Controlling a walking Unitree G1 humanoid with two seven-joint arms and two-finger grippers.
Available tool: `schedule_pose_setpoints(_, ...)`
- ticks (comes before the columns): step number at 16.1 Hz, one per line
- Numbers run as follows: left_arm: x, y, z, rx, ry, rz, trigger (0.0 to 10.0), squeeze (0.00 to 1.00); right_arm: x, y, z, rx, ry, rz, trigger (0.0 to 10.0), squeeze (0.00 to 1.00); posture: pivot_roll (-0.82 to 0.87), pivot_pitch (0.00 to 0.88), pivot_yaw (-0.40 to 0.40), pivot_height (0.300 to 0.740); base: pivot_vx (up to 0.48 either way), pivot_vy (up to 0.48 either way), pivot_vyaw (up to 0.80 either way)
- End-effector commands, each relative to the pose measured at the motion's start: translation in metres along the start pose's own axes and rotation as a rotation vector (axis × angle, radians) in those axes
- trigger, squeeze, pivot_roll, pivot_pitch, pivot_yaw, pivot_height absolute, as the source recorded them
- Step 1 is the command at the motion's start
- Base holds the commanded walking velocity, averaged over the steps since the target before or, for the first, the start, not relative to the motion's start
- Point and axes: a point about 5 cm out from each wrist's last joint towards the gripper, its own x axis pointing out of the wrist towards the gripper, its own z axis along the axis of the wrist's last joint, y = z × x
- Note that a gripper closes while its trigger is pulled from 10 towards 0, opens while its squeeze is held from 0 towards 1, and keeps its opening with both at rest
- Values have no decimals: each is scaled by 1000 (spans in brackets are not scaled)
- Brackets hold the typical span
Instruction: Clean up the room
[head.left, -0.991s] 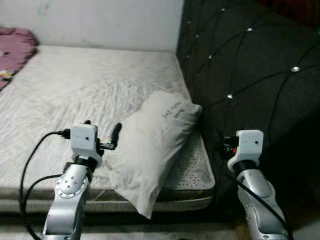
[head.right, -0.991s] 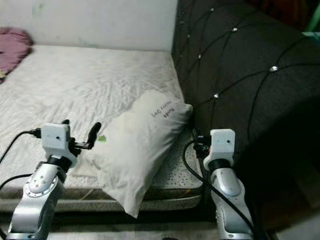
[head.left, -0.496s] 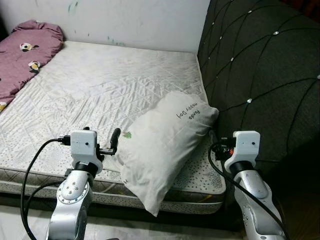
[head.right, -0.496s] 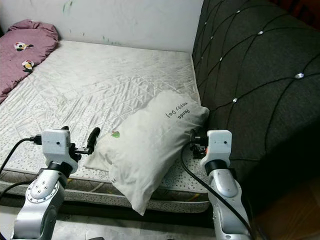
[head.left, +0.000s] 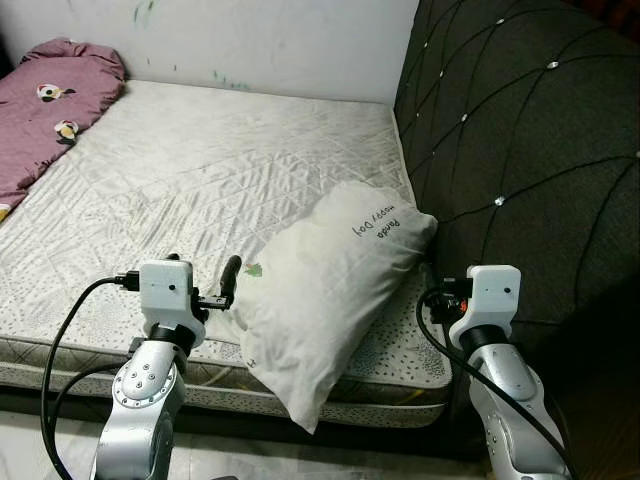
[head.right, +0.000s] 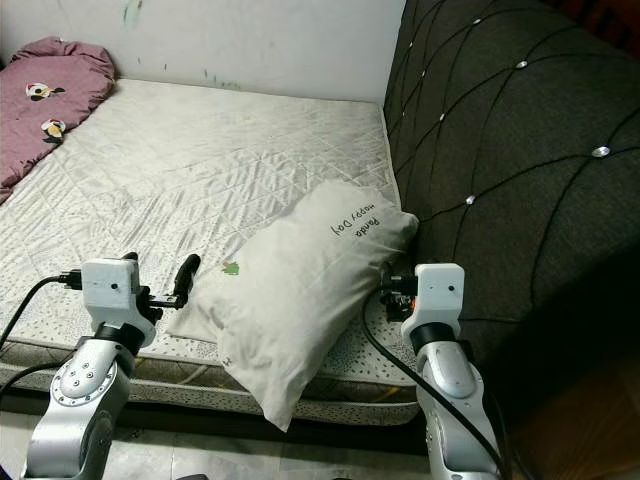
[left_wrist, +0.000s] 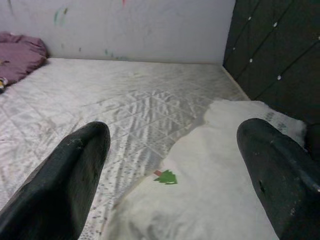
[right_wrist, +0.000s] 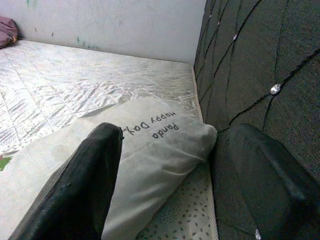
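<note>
A white pillow (head.left: 325, 295) with dark lettering and a small green tree mark lies at the front right corner of the mattress (head.left: 200, 170), and its lower end hangs over the edge. My left gripper (head.left: 205, 272) is held up just left of the pillow, apart from it. In the left wrist view this gripper (left_wrist: 172, 165) is open, with nothing between its black fingers (left_wrist: 75, 170). My right gripper (head.left: 436, 292) is at the pillow's right side, near the headboard. In the right wrist view it (right_wrist: 180, 170) is open and empty.
A dark tufted headboard (head.left: 520, 130) rises along the right side of the bed. A purple blanket (head.left: 50, 95) with panda prints lies at the far left corner. A white wall (head.left: 250, 40) stands behind the bed. A strip of pale floor (head.left: 40, 450) runs below the mattress edge.
The camera view has shifted since a second ago and now takes in more of the bed and the purple blanket. Both arms and the pillow hold their places.
</note>
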Motion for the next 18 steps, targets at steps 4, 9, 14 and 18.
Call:
schedule_pose_setpoints(4, 0, -2, 4, -9, -17, -40, 10000, 0, -1, -4, 1, 10, -3, -20, 10000, 0, -55, 0, -53, 740, 0, 0, -244)
schedule_pose_setpoints(9, -2, -4, 5, -15, -29, -61, 10000, 0, -1, -4, 1, 4, -2, -16, 10000, 0, -53, 0, -54, 740, 285, 0, 0)
schedule_pose_setpoints(14, 0, -5, 6, -17, -33, -71, 10000, 0, 1, -4, 1, 4, -2, -17, 10000, 0, -52, 0, -56, 740, 335, 0, -320)
schedule_pose_setpoints(18, 1, -8, 4, -51, -21, -57, 10000, 0, 2, -4, 2, 0, -5, -15, 10000, 0, -49, 0, -56, 740, 228, 0, 0)
